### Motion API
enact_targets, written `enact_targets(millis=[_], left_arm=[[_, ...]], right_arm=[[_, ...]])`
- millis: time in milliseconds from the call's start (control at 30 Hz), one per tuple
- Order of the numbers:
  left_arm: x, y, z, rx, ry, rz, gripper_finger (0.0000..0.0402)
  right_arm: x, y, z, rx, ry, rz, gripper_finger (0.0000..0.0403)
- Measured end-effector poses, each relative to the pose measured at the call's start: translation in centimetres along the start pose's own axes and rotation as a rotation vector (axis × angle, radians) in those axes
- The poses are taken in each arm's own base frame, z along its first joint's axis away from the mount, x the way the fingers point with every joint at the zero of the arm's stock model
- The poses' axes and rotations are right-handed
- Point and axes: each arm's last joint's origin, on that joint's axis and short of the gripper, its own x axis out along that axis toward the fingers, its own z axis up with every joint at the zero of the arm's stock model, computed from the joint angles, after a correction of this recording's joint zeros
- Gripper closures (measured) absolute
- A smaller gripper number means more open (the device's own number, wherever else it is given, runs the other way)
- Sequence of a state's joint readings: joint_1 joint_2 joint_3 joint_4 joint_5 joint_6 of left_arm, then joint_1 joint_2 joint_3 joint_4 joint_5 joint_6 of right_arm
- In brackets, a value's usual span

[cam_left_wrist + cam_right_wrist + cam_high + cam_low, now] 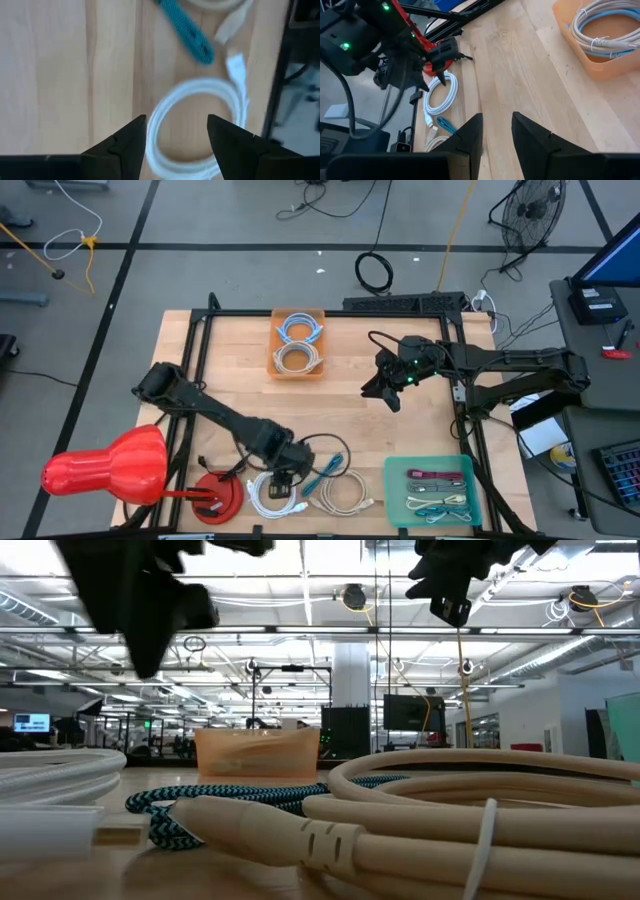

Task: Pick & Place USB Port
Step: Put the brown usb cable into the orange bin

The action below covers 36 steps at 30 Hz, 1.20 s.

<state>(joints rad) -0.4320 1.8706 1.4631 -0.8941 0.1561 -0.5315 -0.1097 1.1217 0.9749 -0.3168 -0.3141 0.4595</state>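
On the wooden table (240,395), the left gripper (176,145) hangs spread and empty over the coiled white USB cable (200,130), which looks light and floppy, best pinched across its bundled loop.

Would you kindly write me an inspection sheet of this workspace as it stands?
Surface: wooden table, bare mid-area.
Job's things: white cable, teal cable, beige cable loose at front; orange bin holding coiled cables; green tray holding cables.
Clutter: red stand at front left.
Grippers: left gripper open over white cable; right gripper open, raised mid-table.
Cables: black leads on floor.
Surroundings: fan, monitor; no person seen.
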Motion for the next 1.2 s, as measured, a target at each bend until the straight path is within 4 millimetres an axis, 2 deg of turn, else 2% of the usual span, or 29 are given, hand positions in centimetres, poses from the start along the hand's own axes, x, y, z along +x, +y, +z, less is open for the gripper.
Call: enact_targets(millis=[167, 367, 467, 633, 800, 900, 1033, 1200], left_arm=[[0.2, 1.5, 1.9, 0.027, -0.074, -0.041, 0.0188], [-1.3, 4.0, 4.0, 0.050, -0.193, 0.104, 0.0188], [-2.3, 5.2, 5.0, -0.013, -0.263, 0.183, 0.0188], [-4.1, 6.8, 6.8, -0.134, -0.392, 0.231, 0.0188], [-6.6, 7.0, 8.8, -0.189, -0.567, 0.221, 0.0188], [-8.2, 6.7, 9.3, -0.203, -0.606, 0.233, 0.0188], [-10.1, 6.3, 8.9, -0.211, -0.632, 0.265, 0.0188], [-12.6, 5.3, 7.4, -0.189, -0.663, 0.259, 0.0188]], right_arm=[[0.0, 0.0, 0.0, 0.000, -0.002, -0.006, 0.0310], [0.0, -0.3, -0.4, 0.046, 0.026, -0.063, 0.0310], [0.1, -0.5, -1.2, 0.072, 0.130, -0.020, 0.0310], [1.5, 0.1, -2.6, 0.137, 0.297, 0.058, 0.0310], [4.3, 1.8, -4.1, 0.133, 0.343, 0.030, 0.0310], [5.9, 2.4, -4.8, 0.156, 0.364, 0.036, 0.0310], [7.2, 3.1, -5.4, 0.168, 0.372, 0.053, 0.0310], [8.5, 3.7, -6.2, 0.158, 0.363, 0.018, 0.0310]])
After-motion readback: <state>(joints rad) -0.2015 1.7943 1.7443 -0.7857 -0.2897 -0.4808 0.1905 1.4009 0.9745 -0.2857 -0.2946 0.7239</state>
